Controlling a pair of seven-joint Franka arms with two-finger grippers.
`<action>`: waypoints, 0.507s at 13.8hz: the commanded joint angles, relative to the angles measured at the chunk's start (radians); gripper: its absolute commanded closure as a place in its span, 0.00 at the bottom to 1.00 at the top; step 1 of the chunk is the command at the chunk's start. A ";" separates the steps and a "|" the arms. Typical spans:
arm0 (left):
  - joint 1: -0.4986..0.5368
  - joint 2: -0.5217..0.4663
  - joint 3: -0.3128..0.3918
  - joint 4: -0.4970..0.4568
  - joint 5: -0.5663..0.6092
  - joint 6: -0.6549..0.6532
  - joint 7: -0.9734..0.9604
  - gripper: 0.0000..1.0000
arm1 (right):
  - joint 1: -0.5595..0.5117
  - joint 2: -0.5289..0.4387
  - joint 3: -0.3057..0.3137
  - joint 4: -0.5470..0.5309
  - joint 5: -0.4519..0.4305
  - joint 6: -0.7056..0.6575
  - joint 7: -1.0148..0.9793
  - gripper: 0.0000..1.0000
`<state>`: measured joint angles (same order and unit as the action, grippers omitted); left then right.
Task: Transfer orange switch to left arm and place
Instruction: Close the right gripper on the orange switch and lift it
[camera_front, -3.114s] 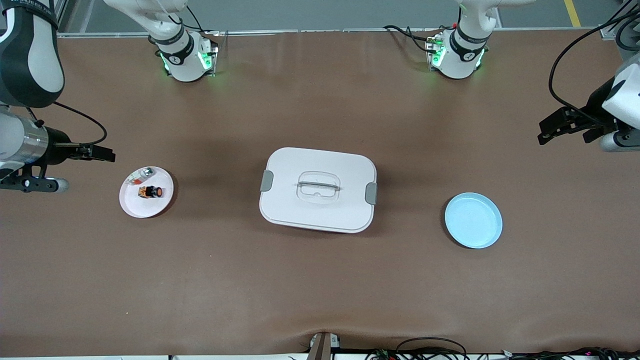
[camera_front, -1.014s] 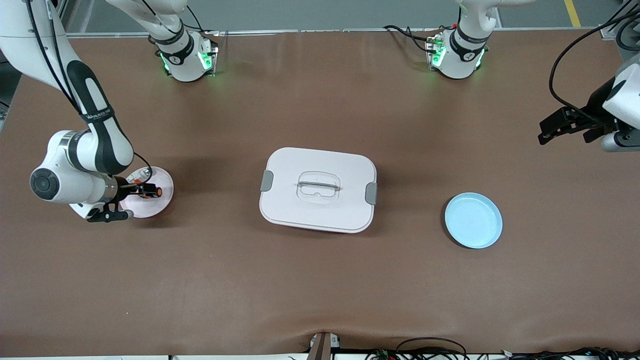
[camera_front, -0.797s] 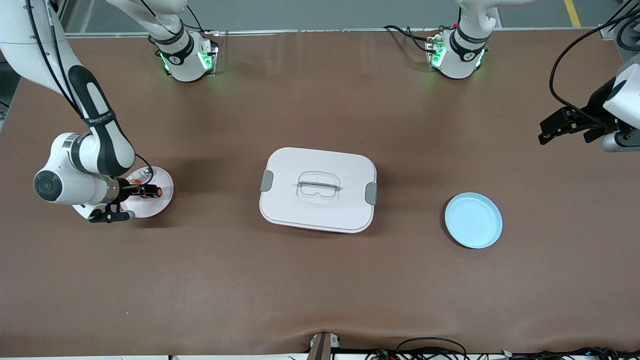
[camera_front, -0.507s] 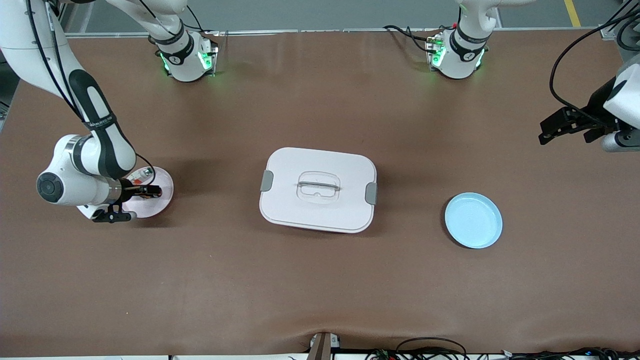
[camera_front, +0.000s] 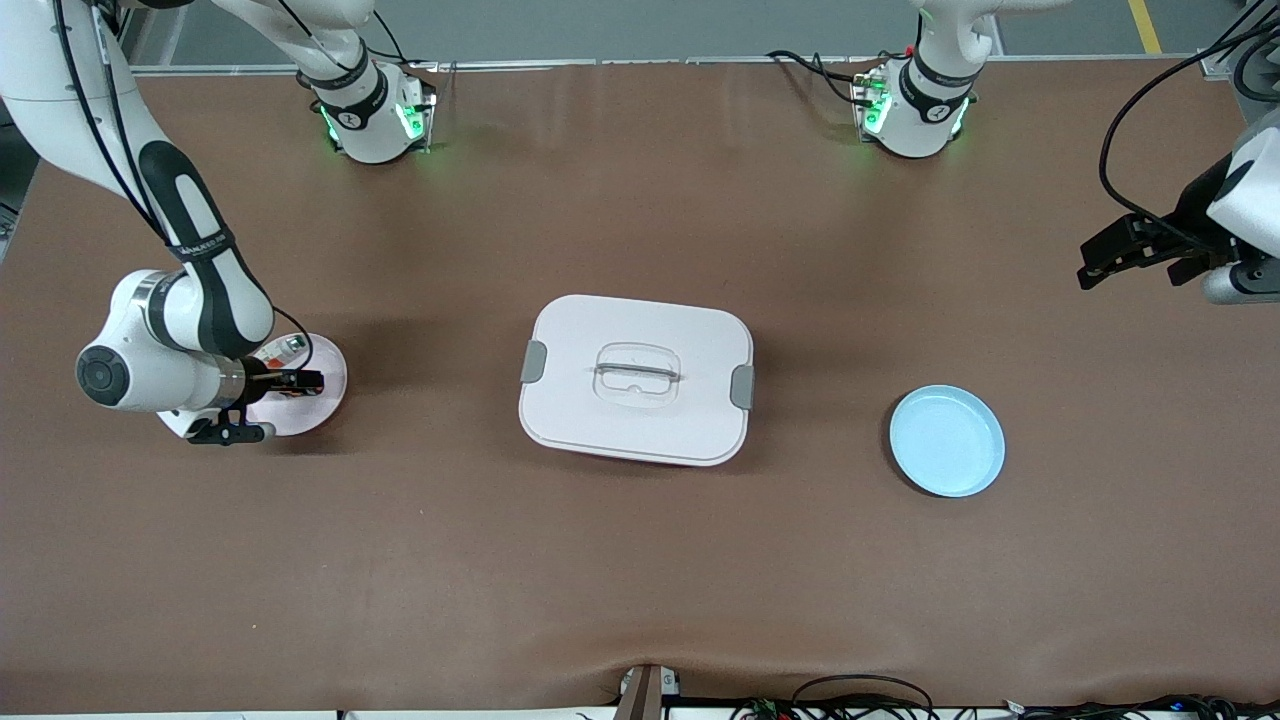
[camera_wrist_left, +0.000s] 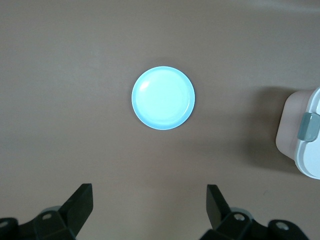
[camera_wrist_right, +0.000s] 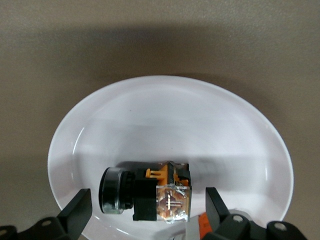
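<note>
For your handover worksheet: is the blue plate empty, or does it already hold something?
Empty. The blue plate shows only its bare pale surface in the left wrist view, and the front view shows the same; nothing lies on it.

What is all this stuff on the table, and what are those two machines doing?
orange switch: one, black with orange, on the pink plate.
silvery-clear item: one, with red, beside the switch on that plate.
pink plate: one, toward the right arm's end.
box: one, white with grey latches, mid-table.
blue plate: one, toward the left arm's end.
table: brown surface.
right claw: black, open, low over the pink plate, fingers either side of the switch.
left claw: black, open, waiting above the table at its own end.
</note>
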<state>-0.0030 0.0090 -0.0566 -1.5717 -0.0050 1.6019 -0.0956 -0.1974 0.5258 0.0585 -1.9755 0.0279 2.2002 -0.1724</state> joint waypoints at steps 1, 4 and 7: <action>0.003 0.008 0.001 0.016 -0.007 -0.020 0.022 0.00 | -0.013 0.010 0.012 0.000 0.029 0.004 -0.002 0.00; 0.003 0.008 0.001 0.016 -0.007 -0.020 0.022 0.00 | -0.014 0.011 0.012 0.000 0.029 0.004 -0.002 0.00; 0.001 0.008 0.001 0.016 -0.007 -0.020 0.022 0.00 | -0.014 0.014 0.012 0.000 0.029 0.004 -0.001 0.00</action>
<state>-0.0030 0.0090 -0.0566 -1.5717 -0.0050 1.6018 -0.0956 -0.1974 0.5354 0.0585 -1.9757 0.0381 2.2002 -0.1718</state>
